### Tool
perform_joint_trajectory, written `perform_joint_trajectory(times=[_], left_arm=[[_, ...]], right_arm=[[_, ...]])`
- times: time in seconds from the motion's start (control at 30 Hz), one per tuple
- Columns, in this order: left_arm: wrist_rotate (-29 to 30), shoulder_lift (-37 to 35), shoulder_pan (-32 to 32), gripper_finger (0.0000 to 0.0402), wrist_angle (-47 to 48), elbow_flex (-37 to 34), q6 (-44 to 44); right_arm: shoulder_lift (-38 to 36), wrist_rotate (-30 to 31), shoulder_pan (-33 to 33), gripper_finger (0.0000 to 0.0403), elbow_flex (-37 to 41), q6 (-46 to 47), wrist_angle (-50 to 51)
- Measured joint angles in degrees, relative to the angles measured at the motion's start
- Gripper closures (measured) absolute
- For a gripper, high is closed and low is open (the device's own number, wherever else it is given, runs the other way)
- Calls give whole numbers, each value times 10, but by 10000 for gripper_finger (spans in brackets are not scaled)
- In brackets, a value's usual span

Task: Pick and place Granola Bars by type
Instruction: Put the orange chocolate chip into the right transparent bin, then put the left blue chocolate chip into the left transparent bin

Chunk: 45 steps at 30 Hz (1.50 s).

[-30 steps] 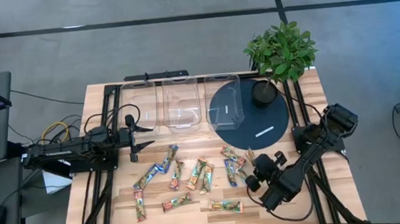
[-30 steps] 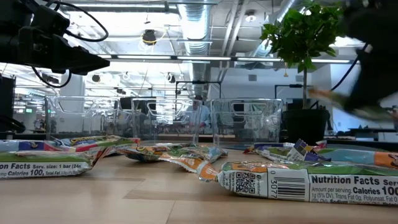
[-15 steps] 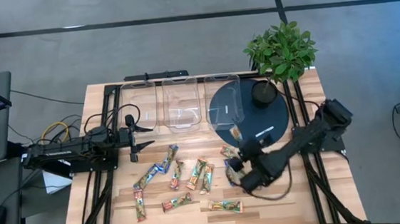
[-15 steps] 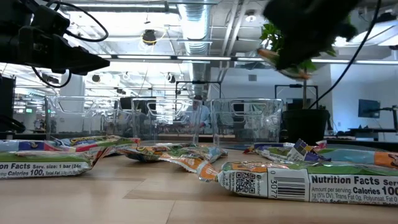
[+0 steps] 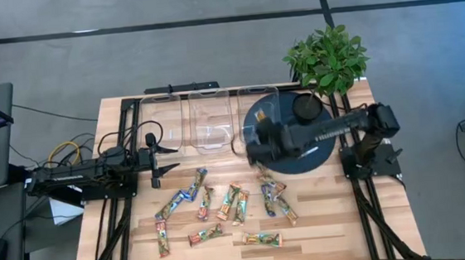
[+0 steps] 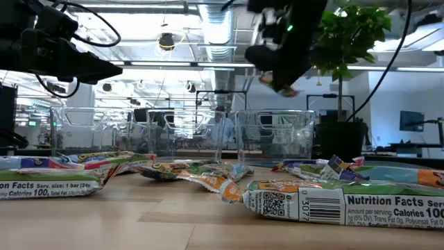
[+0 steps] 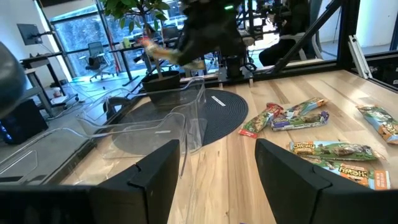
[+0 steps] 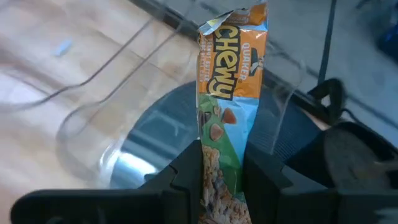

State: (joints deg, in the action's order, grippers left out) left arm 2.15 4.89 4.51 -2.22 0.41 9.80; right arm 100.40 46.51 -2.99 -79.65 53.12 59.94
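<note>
The right tool (image 8: 221, 171) grips a granola bar (image 8: 227, 93), "Chewy" readable only in its wrist view.

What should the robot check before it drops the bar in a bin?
1. Right gripper shut on bar: ok.
2. Bar over the rightmost bin: cannot tell; the gripper sits at its edge, partly over the dark disc.
3. That bin empty: ok.
4. Left gripper open and parked away from the rightmost bin: ok.
5. Other bars still on the table for later: ok.
</note>
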Motion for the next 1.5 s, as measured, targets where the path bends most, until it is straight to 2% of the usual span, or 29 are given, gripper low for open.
perform_joint_trajectory(times=[0.17, 0.33, 0.67, 0.97, 1.1, 1.5], left_arm=[[0, 0, 0, 195, 0, 0, 0], [0, 0, 0, 195, 0, 0, 0], [1, 0, 0, 195, -1, 0, 4], [6, 0, 0, 195, -2, 0, 7], [12, 0, 0, 195, -3, 0, 7], [13, 0, 0, 195, -3, 0, 9]], right_arm=[[0, -72, 92, 322, 0, -97, -101], [2, -159, 167, 322, 0, -127, -156], [77, -285, 224, 321, 12, -147, -219], [106, -325, 240, 321, 12, -161, -236], [106, -324, 240, 318, 12, -161, -237], [106, -324, 236, 264, 12, -198, -237]])
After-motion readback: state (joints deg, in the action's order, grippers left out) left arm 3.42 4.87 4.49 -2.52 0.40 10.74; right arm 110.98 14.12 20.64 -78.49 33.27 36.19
